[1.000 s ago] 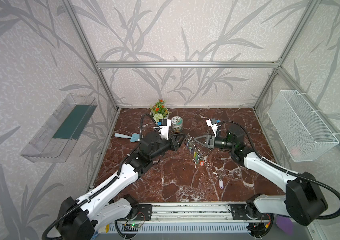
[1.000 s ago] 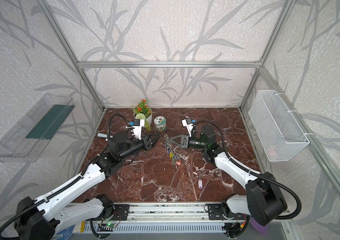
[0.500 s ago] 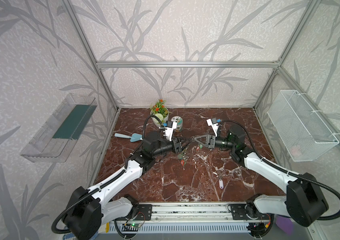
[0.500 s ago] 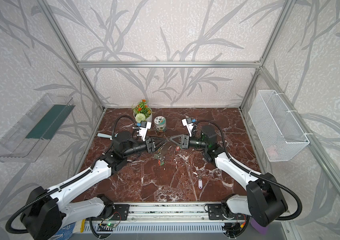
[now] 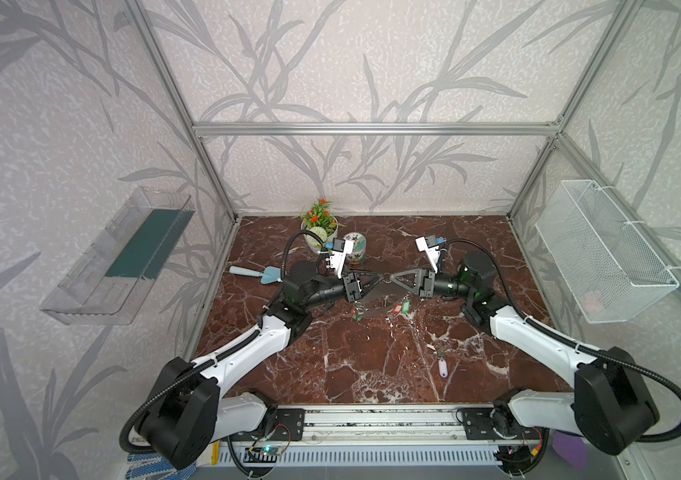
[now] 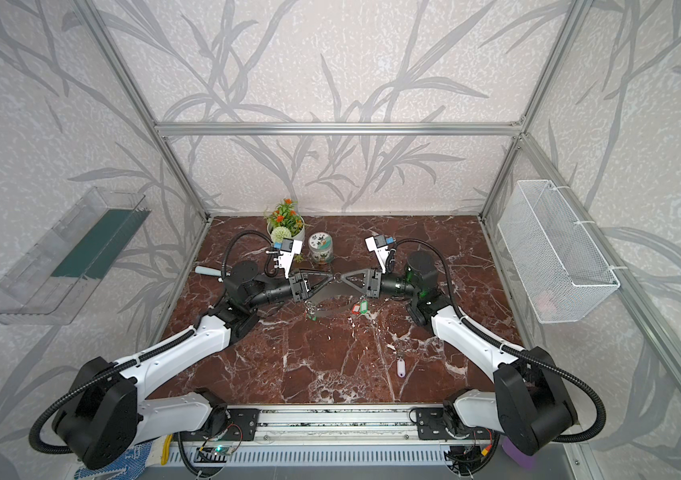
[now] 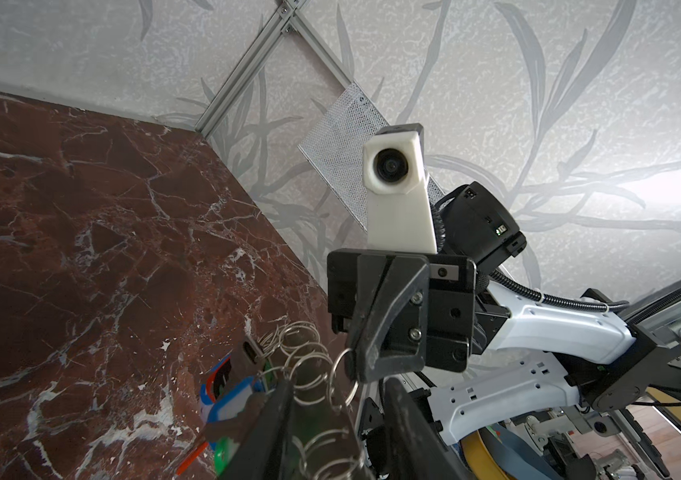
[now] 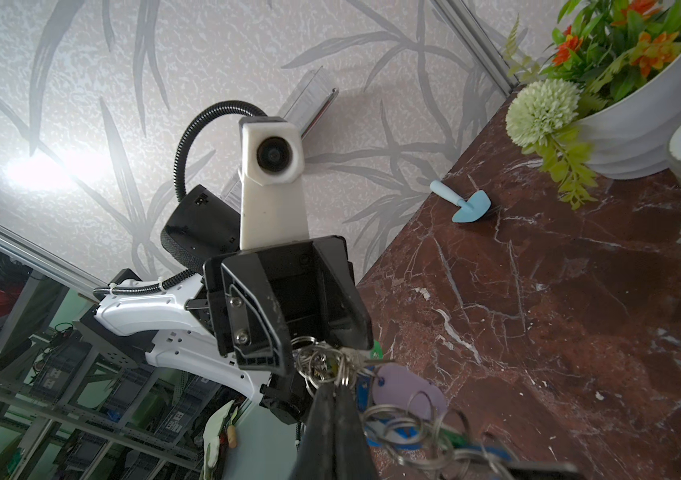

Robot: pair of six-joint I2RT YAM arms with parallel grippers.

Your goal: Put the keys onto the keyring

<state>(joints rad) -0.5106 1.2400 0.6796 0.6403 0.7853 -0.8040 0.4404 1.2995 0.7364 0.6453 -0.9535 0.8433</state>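
Note:
The keyring (image 5: 372,296) (image 6: 330,295), a bunch of small metal rings with red and green tags (image 5: 401,309), hangs slanted above the marble floor between both grippers. My left gripper (image 5: 379,280) (image 6: 328,279) is open at the keyring; in the left wrist view small metal rings show in the gap of that gripper (image 7: 338,399). My right gripper (image 5: 390,277) (image 6: 340,277) (image 8: 335,384) is shut on one small ring (image 8: 343,370) of the keyring. The keys (image 5: 442,368) (image 6: 401,368), with a pale tag, lie on the floor near the front right, apart from both grippers.
At the back stand a white flowerpot (image 5: 318,230) and a small round tin (image 5: 355,248). A blue toy trowel (image 5: 257,273) lies behind the left arm. On the right wall hangs a wire basket (image 5: 604,253), on the left wall a clear shelf (image 5: 122,257).
The left gripper drew back to the left, then came in again and is still open at the keyring. The keyring, which hung down from the right gripper, now slants between both grippers.

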